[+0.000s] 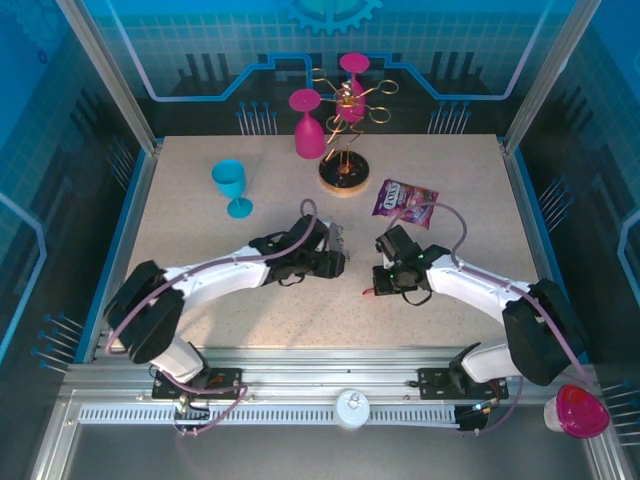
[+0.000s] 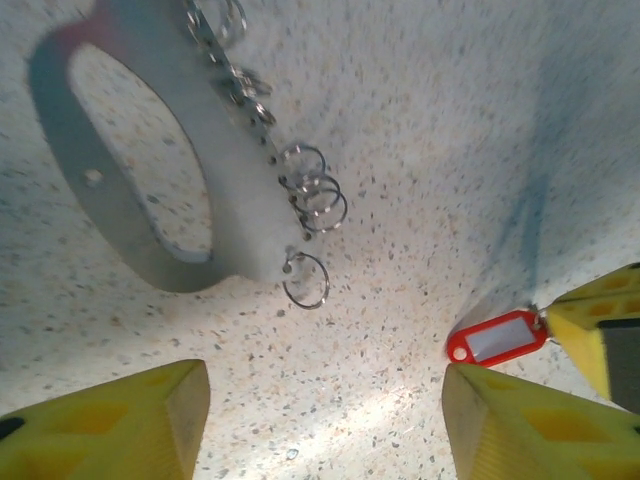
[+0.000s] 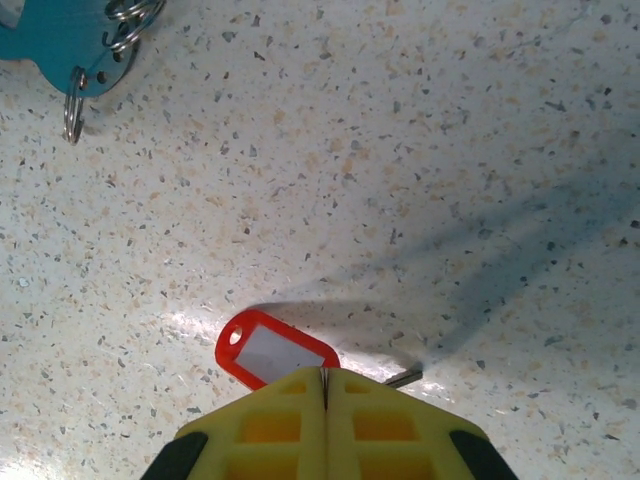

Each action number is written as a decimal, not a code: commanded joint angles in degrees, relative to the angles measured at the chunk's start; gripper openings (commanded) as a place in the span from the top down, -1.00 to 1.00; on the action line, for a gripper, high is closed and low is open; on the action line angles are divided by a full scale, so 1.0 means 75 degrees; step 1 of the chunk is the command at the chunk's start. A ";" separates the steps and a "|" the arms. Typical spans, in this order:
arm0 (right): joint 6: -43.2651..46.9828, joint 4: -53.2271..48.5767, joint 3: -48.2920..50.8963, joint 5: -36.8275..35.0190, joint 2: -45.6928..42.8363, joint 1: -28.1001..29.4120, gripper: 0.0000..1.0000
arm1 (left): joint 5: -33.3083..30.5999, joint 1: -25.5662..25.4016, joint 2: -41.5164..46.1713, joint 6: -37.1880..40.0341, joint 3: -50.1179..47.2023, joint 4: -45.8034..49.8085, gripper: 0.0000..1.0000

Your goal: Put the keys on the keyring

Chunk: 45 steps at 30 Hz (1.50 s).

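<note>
The keys [image 3: 275, 352] are pinched at 1 end by the closed right fingers [image 3: 290, 410]; the keyring [image 2: 235, 180] lies upper left, ahead of the open, empty left fingers [image 2: 130, 420].

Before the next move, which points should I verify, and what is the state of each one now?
1. Right tool shut on the key tag: ok, the tag sticks out at its tips.
2. Left tool open, nothing between its fingers: ok.
3. Keyring held steady: not ok, it lies loose on the table.
4. Tag threaded on the small rings: not ok, they lie apart.
5. A ring spread open for the tag: cannot tell.
</note>
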State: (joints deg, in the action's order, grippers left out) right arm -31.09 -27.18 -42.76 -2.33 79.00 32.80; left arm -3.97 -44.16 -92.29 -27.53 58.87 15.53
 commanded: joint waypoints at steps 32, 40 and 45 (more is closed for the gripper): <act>-0.0167 -0.0213 0.0558 0.0190 -0.1583 -0.0293 1.00 | -0.2470 -0.0835 -0.3414 0.0187 0.3213 0.2593 0.76; -0.0133 -0.0209 0.0615 0.0194 -0.1617 -0.0295 1.00 | -0.3058 -0.0919 -0.2575 0.0357 0.2905 0.2465 1.00; -0.0062 0.0045 0.0767 0.0376 -0.1356 -0.0296 1.00 | -0.3124 -0.0910 -0.1086 0.0681 0.2112 0.1666 1.00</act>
State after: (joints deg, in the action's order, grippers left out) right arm -31.51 -27.64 -38.06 -0.95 67.92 31.42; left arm -25.30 -50.70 -108.05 -24.47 76.64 31.70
